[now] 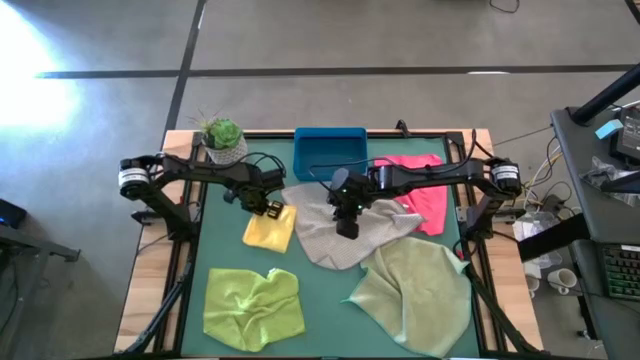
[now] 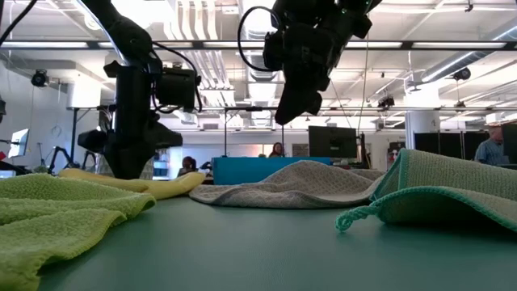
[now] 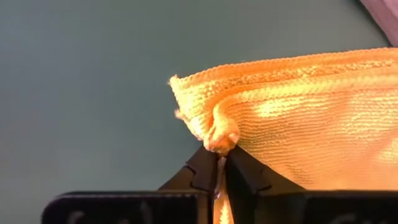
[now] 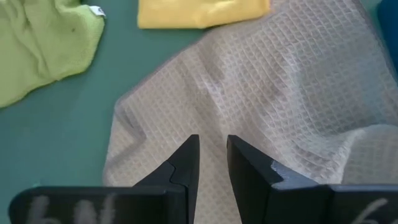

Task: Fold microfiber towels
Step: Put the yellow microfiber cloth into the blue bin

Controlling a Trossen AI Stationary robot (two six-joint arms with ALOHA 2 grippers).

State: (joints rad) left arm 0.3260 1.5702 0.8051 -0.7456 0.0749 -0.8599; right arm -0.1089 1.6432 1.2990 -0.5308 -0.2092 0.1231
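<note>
- No legible text, labels, brands, numbers or signs in any view.
- White tag on lime green towel (image 4: 96,10): nothing readable on it.

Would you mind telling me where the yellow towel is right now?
In the high view the yellow towel lies left of centre, beside the grey towel, its corner pinched by the left gripper.

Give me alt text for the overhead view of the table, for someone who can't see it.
Seen from above, the left gripper pinches an edge of the yellow towel on a green table, while the right gripper hangs over the light grey towel. Lime green, sage green and hot pink towels lie around them, with a blue tray and a potted plant behind.
</note>
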